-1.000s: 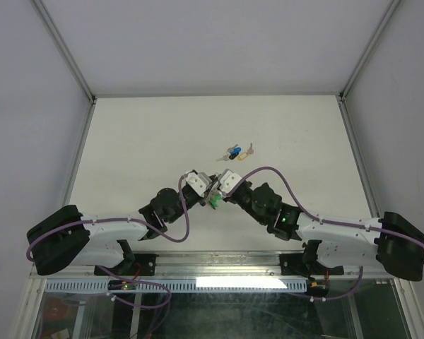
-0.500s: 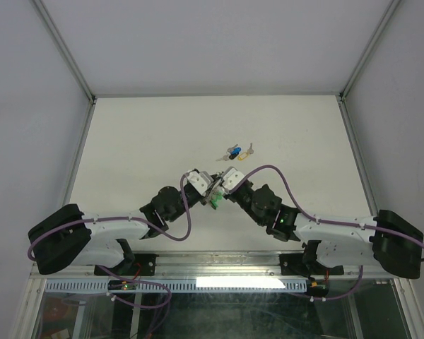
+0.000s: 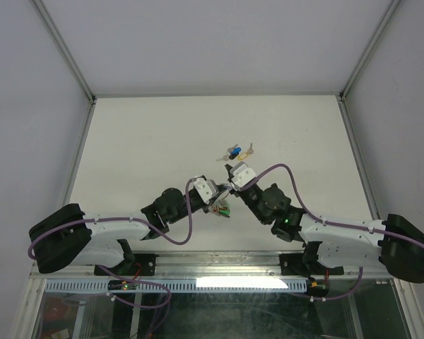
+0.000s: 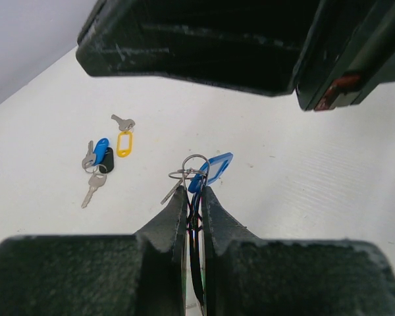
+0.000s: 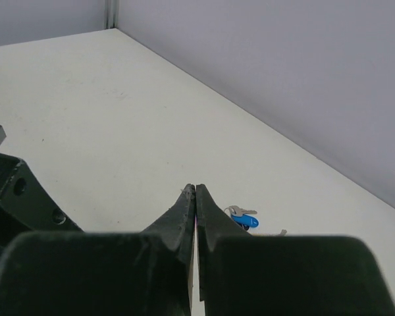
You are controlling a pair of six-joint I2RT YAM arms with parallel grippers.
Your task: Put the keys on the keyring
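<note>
My left gripper (image 3: 218,200) (image 4: 194,192) is shut on the keyring (image 4: 195,166), a thin silver wire ring sticking out past the fingertips with a blue tag (image 4: 215,168) and a small key. From above, green and red heads (image 3: 224,208) hang at it. The loose keys lie on the table beyond it: a blue-headed one (image 4: 101,151) (image 3: 233,150) (image 5: 245,221), a yellow-headed one (image 4: 124,143) (image 3: 249,148) and a black-headed one (image 4: 93,187). My right gripper (image 3: 228,169) (image 5: 195,189) is shut, apart from the keyring and just short of the loose keys.
The white table (image 3: 148,134) is walled by grey panels on the left, back and right. My right arm's dark wrist (image 4: 250,46) hangs over the left gripper. Both arm links (image 3: 169,208) (image 3: 272,205) crowd the near centre.
My right gripper has left the keyring bunch and moved back toward the loose keys. My left gripper has shifted slightly right and nearer with the bunch still held.
</note>
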